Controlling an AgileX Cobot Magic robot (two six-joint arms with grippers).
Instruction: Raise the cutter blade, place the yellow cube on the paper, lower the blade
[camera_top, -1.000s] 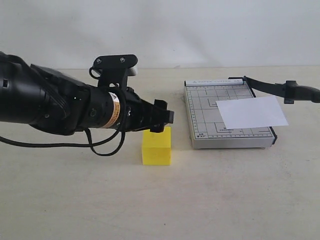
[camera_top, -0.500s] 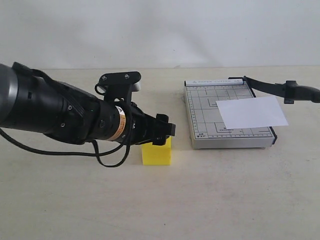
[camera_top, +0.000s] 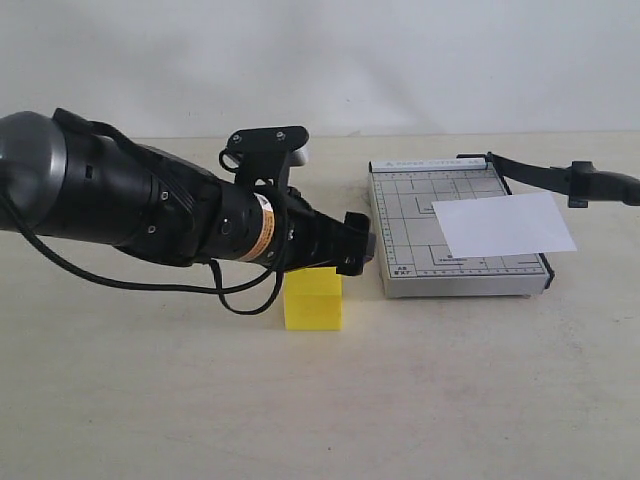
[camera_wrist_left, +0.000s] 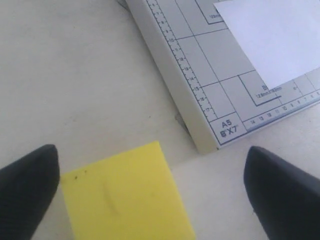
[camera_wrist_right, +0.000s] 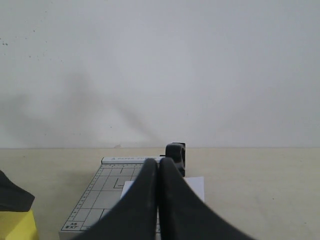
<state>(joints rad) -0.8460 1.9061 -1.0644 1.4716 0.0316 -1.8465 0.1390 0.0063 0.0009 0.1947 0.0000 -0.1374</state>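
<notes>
blade (camera_top: 535, 172) looks up, so it's the cube step. left hand (camera_top: 353, 246) wide open over the yellow cube (camera_top: 313, 300), on the worktop (camera_top: 450, 400) at cutter's (camera_top: 410, 240) 8 o'clock. nxt: drop, squeeze, carry to paper (camera_top: 505, 223) at cube's 2. right hand (camera_wrist_right: 159, 167) clenched, empty afaict.

Yellow cube (camera_top: 313, 305) top partly behind L fingers (camera_top: 352, 248); cutter blade (camera_top: 545, 174) handle end off-frame.

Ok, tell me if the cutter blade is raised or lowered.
Raised: the cutter blade angles off from its hinge, clear of the grey base, with the paper overhanging that edge.
</notes>
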